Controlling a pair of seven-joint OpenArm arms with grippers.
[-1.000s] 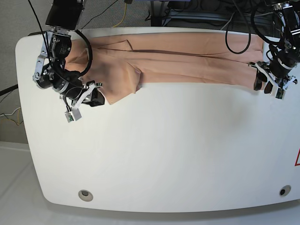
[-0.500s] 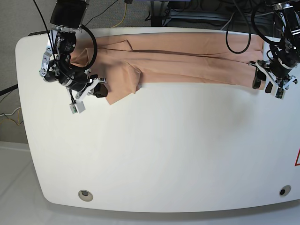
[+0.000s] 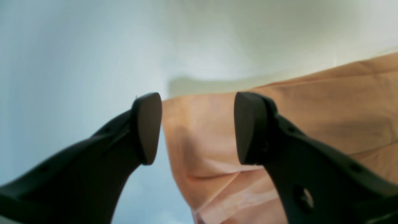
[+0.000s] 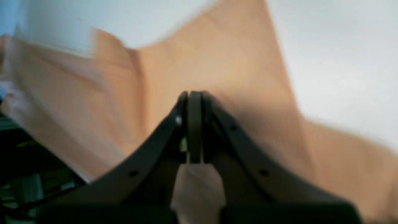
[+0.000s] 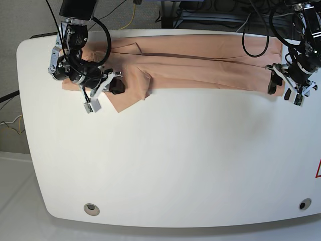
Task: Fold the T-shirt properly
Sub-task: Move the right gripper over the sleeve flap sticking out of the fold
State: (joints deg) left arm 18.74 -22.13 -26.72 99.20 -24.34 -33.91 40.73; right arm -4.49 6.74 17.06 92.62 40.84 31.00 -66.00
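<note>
Left gripper (image 3: 197, 127): jaws spread wide, nothing between the pads. Black fingers (image 3: 146, 127) frame the end corner of the T-shirt (image 3: 311, 118); the cloth lies beyond the tips, not pinched. In the base view this gripper (image 5: 281, 85) sits at the right end of the garment, over its lower edge, near the table's right rim.

Right gripper (image 4: 194, 102): jaws pressed fully together, pads meeting with no visible gap. Cloth of the T-shirt (image 4: 217, 62) rises in a peak behind the tips; the wrist picture is blurred, and whether any fabric is caught between the pads cannot be told. In the base view the gripper (image 5: 116, 85) lies over the left part of the garment, just beside a loose flap that points toward the table's near side.

T-shirt (image 5: 200, 63): plain peach cloth, stretched as a long narrow band along the far edge of the table, running from under the right arm across to the left gripper. Several lengthwise creases show. At its left end a triangular flap hangs off the band onto bare tabletop.

Table (image 5: 175, 160): white, rounded corners, with two small round fittings near its front corners (image 5: 91, 208).

Cables (image 5: 251, 30): black, looping behind the far edge.
</note>
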